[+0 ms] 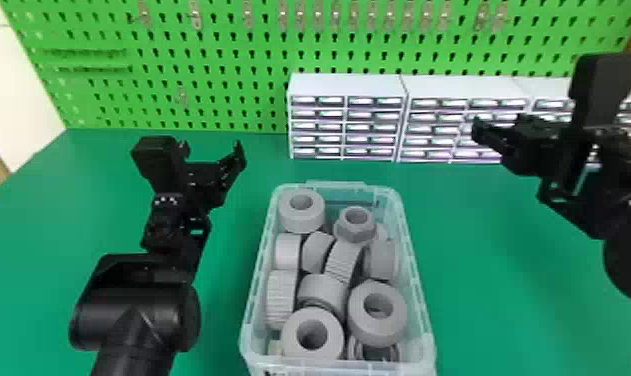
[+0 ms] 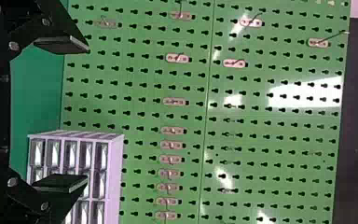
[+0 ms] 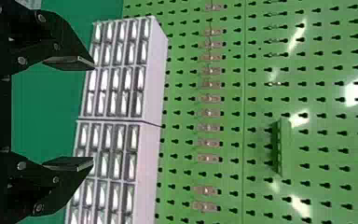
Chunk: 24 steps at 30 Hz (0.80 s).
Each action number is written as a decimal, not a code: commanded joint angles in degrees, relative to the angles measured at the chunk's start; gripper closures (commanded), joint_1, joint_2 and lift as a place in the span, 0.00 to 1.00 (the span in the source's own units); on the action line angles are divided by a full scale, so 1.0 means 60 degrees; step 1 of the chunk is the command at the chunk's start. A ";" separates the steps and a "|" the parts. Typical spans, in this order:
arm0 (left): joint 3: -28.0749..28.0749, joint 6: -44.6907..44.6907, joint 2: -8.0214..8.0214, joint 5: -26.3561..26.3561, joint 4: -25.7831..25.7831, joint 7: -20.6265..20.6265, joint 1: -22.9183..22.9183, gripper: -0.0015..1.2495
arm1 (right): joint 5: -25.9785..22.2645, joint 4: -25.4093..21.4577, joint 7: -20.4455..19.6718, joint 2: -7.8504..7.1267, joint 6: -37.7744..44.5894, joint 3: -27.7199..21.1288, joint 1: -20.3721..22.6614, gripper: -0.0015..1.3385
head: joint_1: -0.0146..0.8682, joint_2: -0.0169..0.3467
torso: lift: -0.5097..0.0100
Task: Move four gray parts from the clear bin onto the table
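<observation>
The clear bin [image 1: 259, 280] stands on the green table [image 1: 219, 300], filled with several gray parts, among them a ring [image 1: 301, 210] at its far left, a hex-flanged part [image 1: 355, 225] and a thick ring [image 1: 377, 312] near its front. Left of the bin and above the table, my left gripper [image 1: 209, 150] is open with nothing between its fingers. The left wrist view has my left gripper [image 2: 86, 114] spread wide toward the pegboard. My right gripper [image 1: 529, 95] is raised to the bin's right, and in the right wrist view my right gripper [image 3: 93, 113] is open and holds nothing.
White drawer cabinets [image 1: 346, 87] line the table's back edge, behind the bin and the right arm. A green pegboard [image 1: 229, 60] with metal hooks rises behind them. Bare green tabletop lies on both sides of the bin.
</observation>
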 commanded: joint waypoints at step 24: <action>-0.0095 0.0108 -0.0025 -0.0102 0.0000 -0.0015 0.0025 0.23 | -0.0663 0.0210 0.0000 -0.0205 0.2763 0.1580 -0.1638 0.40 | 0.80 0.24 | 0.88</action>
